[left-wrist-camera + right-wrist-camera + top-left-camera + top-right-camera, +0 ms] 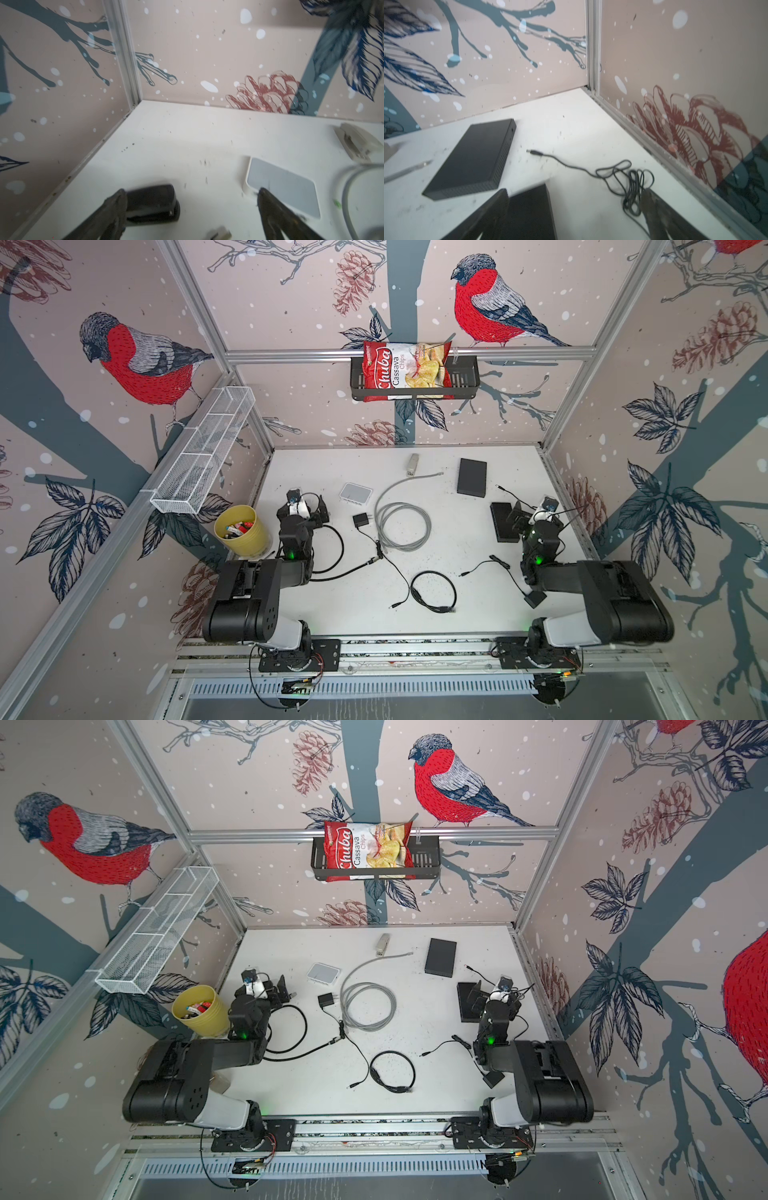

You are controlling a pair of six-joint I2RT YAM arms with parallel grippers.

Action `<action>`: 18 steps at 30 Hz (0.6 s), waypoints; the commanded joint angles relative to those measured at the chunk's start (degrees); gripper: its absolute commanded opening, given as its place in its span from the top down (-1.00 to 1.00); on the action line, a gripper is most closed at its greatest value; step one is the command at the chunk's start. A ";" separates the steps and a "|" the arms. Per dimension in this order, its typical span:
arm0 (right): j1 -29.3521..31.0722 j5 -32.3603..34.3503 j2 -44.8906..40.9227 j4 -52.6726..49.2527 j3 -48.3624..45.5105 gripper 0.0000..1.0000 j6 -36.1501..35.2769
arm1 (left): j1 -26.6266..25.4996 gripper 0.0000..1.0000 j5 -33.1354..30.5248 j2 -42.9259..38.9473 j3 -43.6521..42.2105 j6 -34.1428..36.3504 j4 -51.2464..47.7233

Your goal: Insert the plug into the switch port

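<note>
On the tabletop (490, 622) lie two black boxes (471, 477), one white box (355, 492) and one coiled grey cable (401, 547). There is one yellow cup (253, 539), one white wire basket (203, 456), one black basket (465, 379) and one bag of chips (405, 369).

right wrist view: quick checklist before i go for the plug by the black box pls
1. right tool open and empty: ok
2. left tool open and empty: ok
3. barrel plug lying free on the table, apart from the black box: ok
4. port on the box side nearest the plug: cannot tell, too small to make out
5. cable behind the plug free of tangles: not ok, it is bunched in loops close to the right tool
</note>
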 commanded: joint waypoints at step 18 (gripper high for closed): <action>-5.79 -15.82 1.75 -53.36 19.79 -1.00 12.60 | -15.45 -0.91 -3.26 -5.75 21.79 -7.17 -37.63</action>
